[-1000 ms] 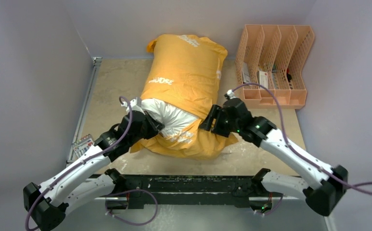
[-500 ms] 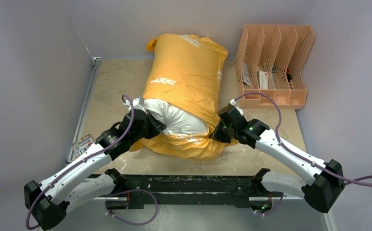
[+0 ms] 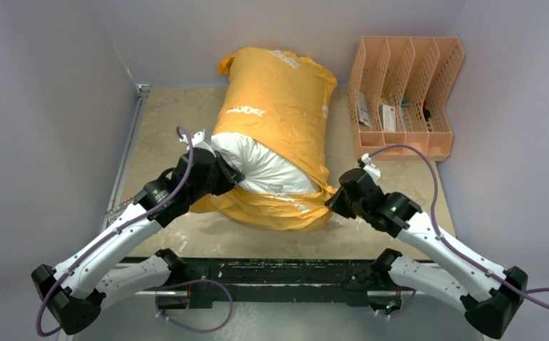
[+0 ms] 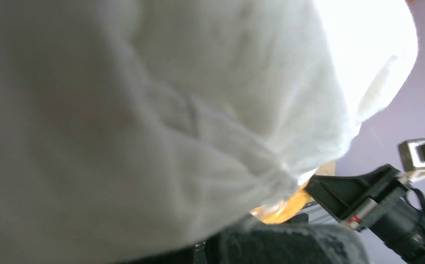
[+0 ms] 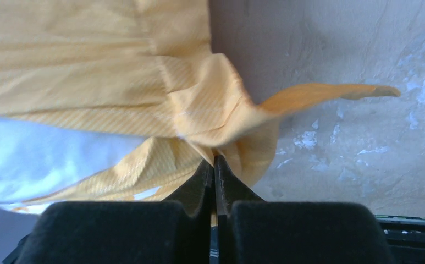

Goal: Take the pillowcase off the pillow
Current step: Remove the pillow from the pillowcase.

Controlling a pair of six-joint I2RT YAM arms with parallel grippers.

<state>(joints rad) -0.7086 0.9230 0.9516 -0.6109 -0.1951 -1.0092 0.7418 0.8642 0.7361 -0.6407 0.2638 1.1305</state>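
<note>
Since a second ago the right gripper point(image 3: 336, 202) has drawn back toward the lower right, and more of the white pillow point(image 3: 264, 167) now shows at centre frame. The pillowcase point(image 3: 278, 92) still sheathes the pillow's upper part, its hem bunched below. The right fingers are pressed together, pinching that hem. The left gripper point(image 3: 223, 174) meets the pillow's left corner, and its fingers are clamped on it. By my judgement, most of the stripping remains.

An orange-yellow fabric pillowcase point(image 3: 278, 106) with small white lettering on its upper side sheathes the far two-thirds of a plump plain white pillow point(image 3: 261, 169), which lies lengthwise across the middle of the table. The pillow's wrinkled near end bulges out of the case's open mouth. The loose orange hem bunches beneath and beside it.
</note>
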